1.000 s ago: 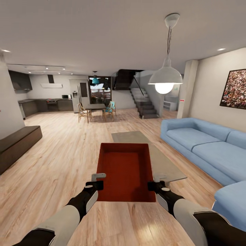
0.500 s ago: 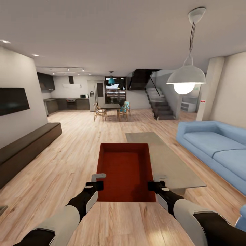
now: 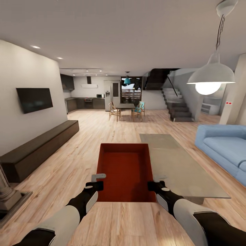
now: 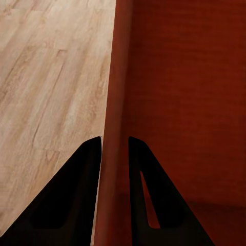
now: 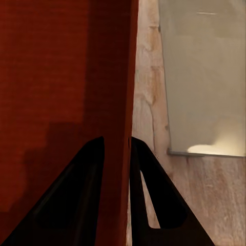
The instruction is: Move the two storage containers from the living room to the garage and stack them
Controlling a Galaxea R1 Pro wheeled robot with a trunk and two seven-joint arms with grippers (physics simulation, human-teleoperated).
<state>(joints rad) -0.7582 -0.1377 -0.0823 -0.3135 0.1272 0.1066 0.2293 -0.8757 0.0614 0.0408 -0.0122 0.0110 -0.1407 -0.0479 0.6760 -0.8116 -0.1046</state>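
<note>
an orange-red rectangular open-topped storage container (image 3: 126, 171) is carried level in front of the robot, above the light wood plank floor (image 3: 85, 143) of the living room, with one gripper on each long side. the left gripper (image 3: 98, 181) has its jaws clamped on the container's left wall; in the left wrist view the two dark fingers (image 4: 66, 200) straddle that thin wall, one outside and one inside. the right gripper (image 3: 155, 182) has its jaws clamped on the right wall in the same way, its dark fingers (image 5: 72, 195) on either side of the wall's edge. a low grey coffee table stands on the floor just right of the container. a long dark low cabinet (image 3: 41, 147) runs along the left wall under a black wall screen (image 3: 34, 99). a blue sofa (image 3: 223, 147) stands at right beneath a white pendant lamp (image 3: 210, 77).
</note>
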